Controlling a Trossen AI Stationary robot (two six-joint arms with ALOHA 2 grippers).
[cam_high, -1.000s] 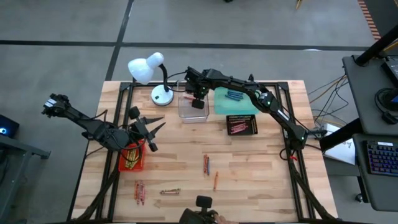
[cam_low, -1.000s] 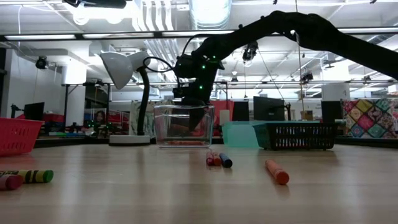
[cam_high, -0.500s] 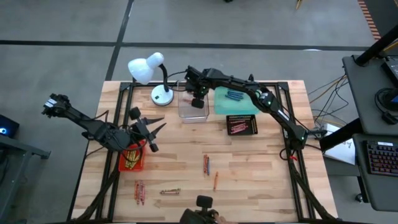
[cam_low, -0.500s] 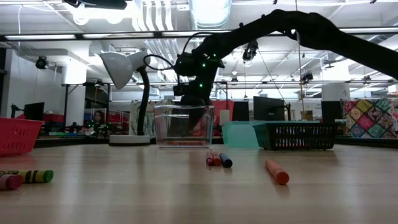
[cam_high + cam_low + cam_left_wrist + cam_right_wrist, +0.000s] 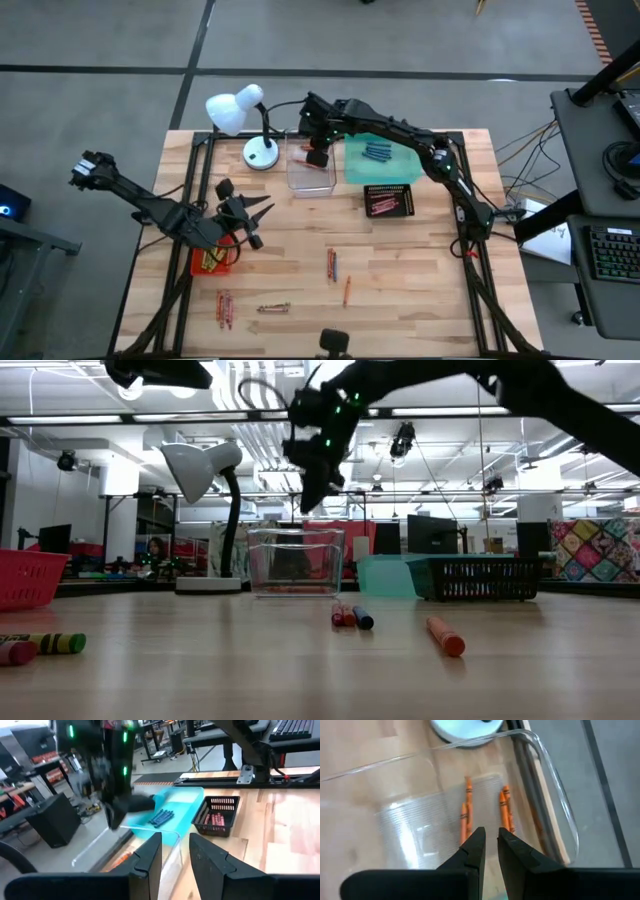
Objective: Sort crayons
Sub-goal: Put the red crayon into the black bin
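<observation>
Nearby, loose crayons (image 5: 333,264) lie on the counter (image 5: 420,260), on the side of the clear tray (image 5: 310,172) away from the lamp (image 5: 240,115). Left gripper (image 5: 248,215) hangs over the red tray (image 5: 212,258), well apart from the clear tray; fingers (image 5: 150,857) slightly spread, nothing between them. Right gripper (image 5: 318,150) hovers directly above the clear tray; fingers (image 5: 475,850) narrowly parted, empty. Orange crayons (image 5: 466,815) lie on the tray's floor. Teal tray (image 5: 378,160) beside it holds blue crayons (image 5: 377,153).
</observation>
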